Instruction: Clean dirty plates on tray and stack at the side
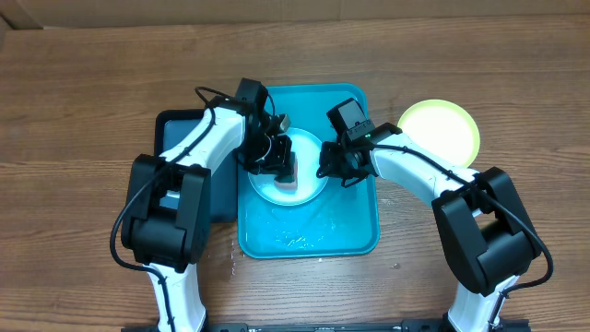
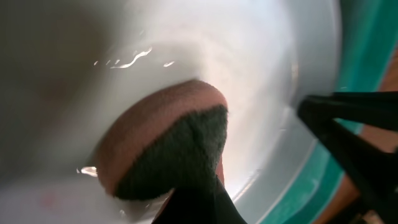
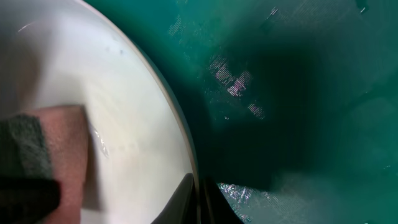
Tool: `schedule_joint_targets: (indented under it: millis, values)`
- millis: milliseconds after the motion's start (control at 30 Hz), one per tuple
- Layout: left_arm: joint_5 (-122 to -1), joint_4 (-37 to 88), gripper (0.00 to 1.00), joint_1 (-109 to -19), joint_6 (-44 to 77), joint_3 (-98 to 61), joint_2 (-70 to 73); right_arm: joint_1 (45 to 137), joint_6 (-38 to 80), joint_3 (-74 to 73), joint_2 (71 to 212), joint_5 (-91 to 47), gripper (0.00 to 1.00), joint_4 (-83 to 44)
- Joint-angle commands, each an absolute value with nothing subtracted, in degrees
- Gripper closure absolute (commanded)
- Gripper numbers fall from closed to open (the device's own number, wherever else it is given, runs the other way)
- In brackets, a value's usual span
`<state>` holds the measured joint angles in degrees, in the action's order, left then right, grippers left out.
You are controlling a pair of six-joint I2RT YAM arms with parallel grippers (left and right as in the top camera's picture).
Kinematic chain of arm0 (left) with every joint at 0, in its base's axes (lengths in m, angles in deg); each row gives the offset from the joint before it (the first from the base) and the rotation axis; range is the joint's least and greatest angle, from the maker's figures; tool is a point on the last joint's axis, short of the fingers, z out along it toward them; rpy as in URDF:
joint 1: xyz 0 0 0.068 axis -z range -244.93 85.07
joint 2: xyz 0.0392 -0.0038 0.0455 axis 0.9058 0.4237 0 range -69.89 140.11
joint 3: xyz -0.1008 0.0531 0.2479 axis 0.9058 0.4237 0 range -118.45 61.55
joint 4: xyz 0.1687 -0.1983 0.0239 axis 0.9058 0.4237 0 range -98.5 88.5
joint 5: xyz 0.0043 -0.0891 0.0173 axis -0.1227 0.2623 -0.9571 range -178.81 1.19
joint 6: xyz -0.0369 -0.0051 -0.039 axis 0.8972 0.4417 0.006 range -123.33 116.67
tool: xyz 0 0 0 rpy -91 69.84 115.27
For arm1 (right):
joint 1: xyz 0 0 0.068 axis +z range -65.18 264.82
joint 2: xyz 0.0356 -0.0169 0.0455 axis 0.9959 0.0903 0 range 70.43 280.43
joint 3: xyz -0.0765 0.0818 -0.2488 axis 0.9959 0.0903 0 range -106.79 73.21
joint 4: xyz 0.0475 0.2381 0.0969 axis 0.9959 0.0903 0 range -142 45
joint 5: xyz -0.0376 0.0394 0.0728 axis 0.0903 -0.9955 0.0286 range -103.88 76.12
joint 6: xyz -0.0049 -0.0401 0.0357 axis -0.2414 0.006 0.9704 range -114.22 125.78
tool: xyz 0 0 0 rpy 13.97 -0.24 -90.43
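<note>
Pale plate (image 3: 124,93) noted across the left side, its curved rim running from top edge to bottom edge. Pink sponge (image 3: 65,149) with a dark green layer seen resting on it at the lower left corner. Wet turquoise tray (image 3: 298,81) floor, with glints, recorded to the right. At the bottom edge, dark fingertips of the right gripper (image 3: 199,205) are set either side of the rim.

Glossy plastic plate (image 3: 124,93), rough-faced sponge (image 2: 180,149), wet-sheened tray (image 1: 350,221), matt wooden table (image 1: 92,92).
</note>
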<state>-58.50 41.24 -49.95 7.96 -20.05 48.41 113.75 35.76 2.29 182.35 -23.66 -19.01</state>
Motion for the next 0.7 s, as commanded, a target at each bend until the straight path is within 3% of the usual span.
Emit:
schedule_joint_targets:
  millis: [0, 400, 667]
  values:
    - [-55.0, 41.2, 0.96, -51.1, 6.1, -22.2, 44.5, 114.1, 35.6, 2.7, 181.9, -24.0, 0.94, -19.4]
    - [-80.6, 44.7, 0.96, -47.5, 9.4, -19.5, 42.5, 114.1, 35.6, 2.7, 181.9, -24.0, 0.92, -19.4]
    - [-84.8, 38.0, 0.96, -47.3, 11.5, -14.0, 43.8, 114.1, 35.6, 2.7, 181.9, -24.0, 0.91, -19.4]
